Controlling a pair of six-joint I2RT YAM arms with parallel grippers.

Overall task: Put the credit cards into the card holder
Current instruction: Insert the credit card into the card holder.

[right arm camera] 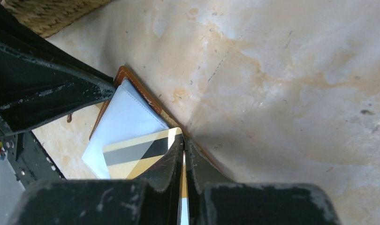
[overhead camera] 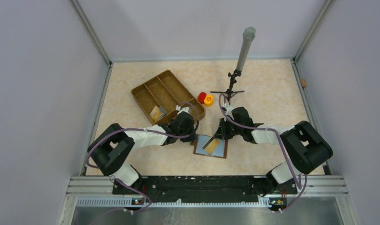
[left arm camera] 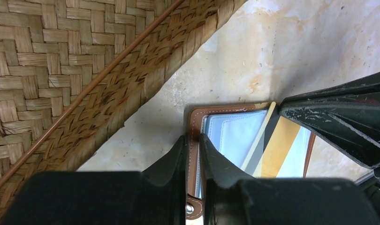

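Observation:
The reddish-brown card holder lies open on the table between both arms, its pale blue-grey lining facing up. My left gripper is shut on the holder's stitched brown left edge. A gold credit card with a dark stripe lies slanted across the lining. My right gripper is shut on that card's right edge, at the holder's right side. In the top view, the left gripper and right gripper flank the card. Another yellowish card rests in the wicker tray.
The divided wicker tray stands just behind my left gripper, its woven wall close by. A red cap and an orange cap sit right of the tray. A thin black stand with a grey pole rises behind my right arm.

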